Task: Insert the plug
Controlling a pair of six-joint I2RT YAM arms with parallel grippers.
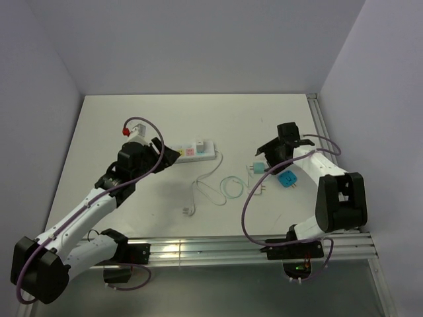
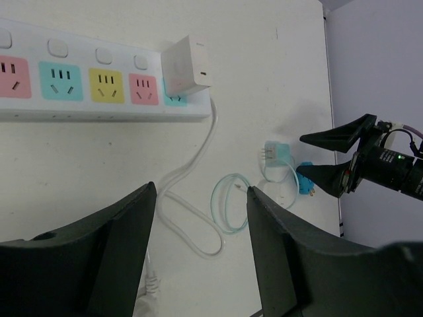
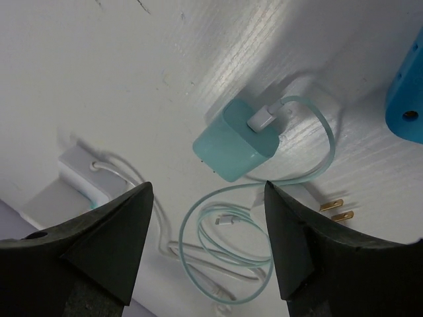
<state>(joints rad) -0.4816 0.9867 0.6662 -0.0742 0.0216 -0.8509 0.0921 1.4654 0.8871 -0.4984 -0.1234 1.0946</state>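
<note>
A white power strip [image 1: 195, 150] with coloured sockets lies at mid-table; in the left wrist view [image 2: 99, 89] a white charger [image 2: 188, 66] sits in its right-end socket. A teal charger [image 1: 256, 169] with a coiled teal cable lies flat right of it and shows in both wrist views [image 2: 276, 154] [image 3: 238, 140]. A blue plug [image 1: 287, 179] lies further right [image 3: 404, 99]. My left gripper [image 1: 168, 154] is open and empty above the table near the strip [image 2: 200, 198]. My right gripper [image 1: 263, 157] is open and empty just above the teal charger [image 3: 207, 191].
The strip's white cord [image 1: 198, 191] loops toward the front and ends in a plug [image 1: 188, 211]. Two brass prongs [image 3: 336, 210] show beside the teal cable. An aluminium rail [image 1: 264, 247] runs along the near edge, another along the right edge [image 1: 320, 132].
</note>
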